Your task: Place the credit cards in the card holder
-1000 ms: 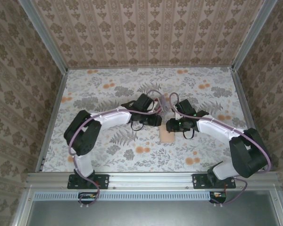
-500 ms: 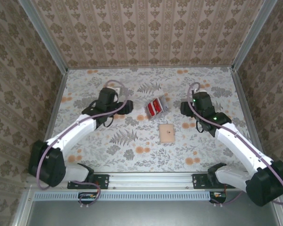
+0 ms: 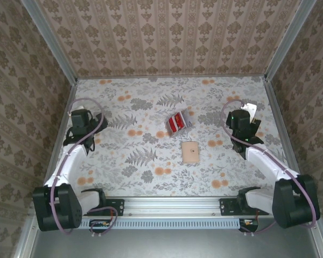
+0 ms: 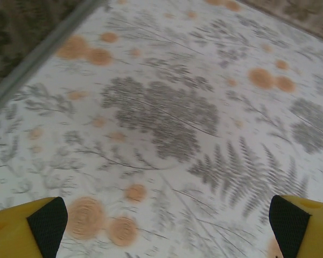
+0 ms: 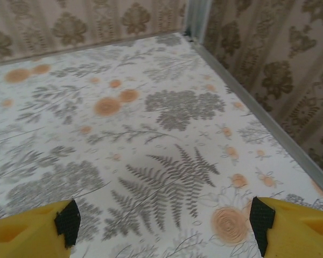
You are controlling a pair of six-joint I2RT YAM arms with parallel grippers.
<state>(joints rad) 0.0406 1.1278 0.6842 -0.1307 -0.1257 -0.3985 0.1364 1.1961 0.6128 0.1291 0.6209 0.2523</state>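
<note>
The credit cards (image 3: 177, 122) lie as a small red pile with pale edges, slightly askew, at the middle of the floral table. Just in front of them and a little to the right lies the card holder (image 3: 190, 152), a tan wallet, flat and closed, with a tiny dark dot. My left gripper (image 3: 85, 119) is far off at the left edge; in its wrist view the left gripper (image 4: 167, 221) is open with only tablecloth between its fingers. My right gripper (image 3: 245, 117) is off to the right; the right gripper (image 5: 164, 223) is likewise open and empty.
A metal rail (image 4: 37, 56) and patterned wall run close beside the left gripper. The right wall's rail (image 5: 258, 115) passes near the right gripper, meeting the back wall at a corner (image 5: 191, 29). Patterned walls enclose the table (image 3: 140, 166) on three sides.
Both arms have swung from the table's middle out to their own sides, uncovering the red cards. Both grippers' jaws have spread wide. The wallet has stayed in place.
</note>
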